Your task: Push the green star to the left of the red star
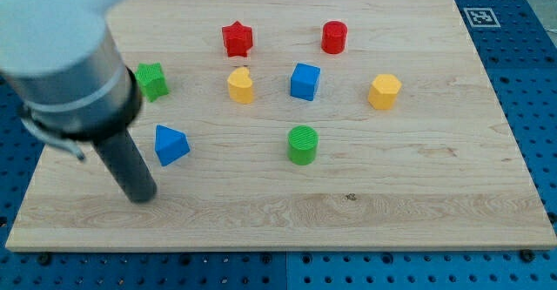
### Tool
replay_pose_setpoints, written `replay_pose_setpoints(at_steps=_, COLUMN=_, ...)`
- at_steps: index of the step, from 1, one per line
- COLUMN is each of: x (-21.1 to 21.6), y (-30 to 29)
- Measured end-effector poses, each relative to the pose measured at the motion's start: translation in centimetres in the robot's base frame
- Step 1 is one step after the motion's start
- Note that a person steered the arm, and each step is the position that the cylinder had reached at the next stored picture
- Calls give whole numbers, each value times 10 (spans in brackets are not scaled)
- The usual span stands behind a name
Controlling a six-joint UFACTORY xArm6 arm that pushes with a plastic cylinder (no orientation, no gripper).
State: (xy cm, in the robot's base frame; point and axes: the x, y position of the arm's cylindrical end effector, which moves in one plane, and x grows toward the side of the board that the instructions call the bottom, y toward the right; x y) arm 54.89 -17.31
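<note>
The green star [152, 81] lies at the view's left, partly hidden behind my arm's grey body. The red star [236, 38] lies near the view's top, up and to the right of the green star. My tip [142, 196] rests on the board at the lower left, well below the green star and just left of and below the blue triangle [171, 145]. It touches no block.
A red cylinder [334, 37], yellow heart-like block [241, 86], blue cube [305, 81], yellow hexagon [384, 91] and green cylinder [303, 144] lie across the wooden board [418, 194]. The arm's grey body fills the upper left.
</note>
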Motion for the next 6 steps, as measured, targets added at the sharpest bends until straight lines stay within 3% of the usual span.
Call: replay_pose_setpoints(at_steps=6, x=-128, y=-23)
